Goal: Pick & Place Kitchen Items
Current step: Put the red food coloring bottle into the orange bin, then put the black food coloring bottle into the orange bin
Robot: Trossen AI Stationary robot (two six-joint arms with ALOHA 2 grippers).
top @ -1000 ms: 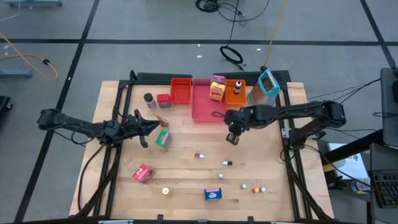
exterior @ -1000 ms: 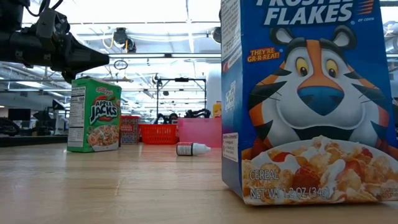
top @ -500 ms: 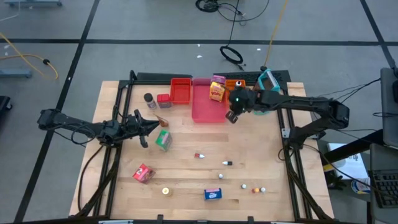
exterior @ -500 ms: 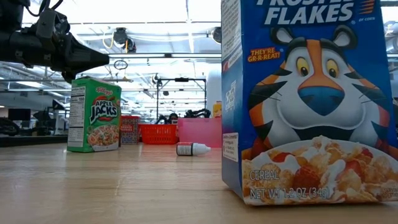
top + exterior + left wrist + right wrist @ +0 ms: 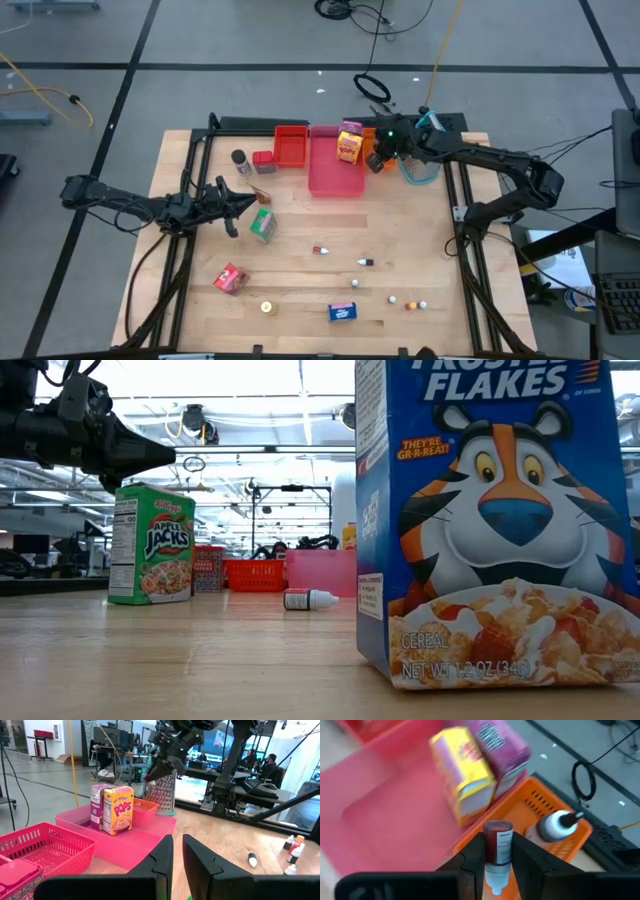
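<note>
Right wrist view: right gripper (image 5: pixel 498 851) clamps a small bottle (image 5: pixel 497 847) with dark red contents, pale cap end away from the camera, fingers tight on its sides. Below it sits the orange tray (image 5: pixel 535 815), holding a second small bottle (image 5: pixel 555 826) with a white body; its label cannot be read. Yellow Pops box (image 5: pixel 462 770) and the purple box (image 5: pixel 502 750) beside it stand on the pink tray (image 5: pixel 385 810), both smeared by motion.

High view: right gripper (image 5: pixel 378 160) hangs over the orange tray's edge, at the table's far side; the held bottle is too small to pick out there. Left gripper (image 5: pixel 243 203) waits over the left part of the table, fingers closed on nothing, beside the green box (image 5: pixel 263 224).

Low view: blue cereal box (image 5: pixel 490 520) fills the right half, top cut off, hiding everything behind it.
</note>
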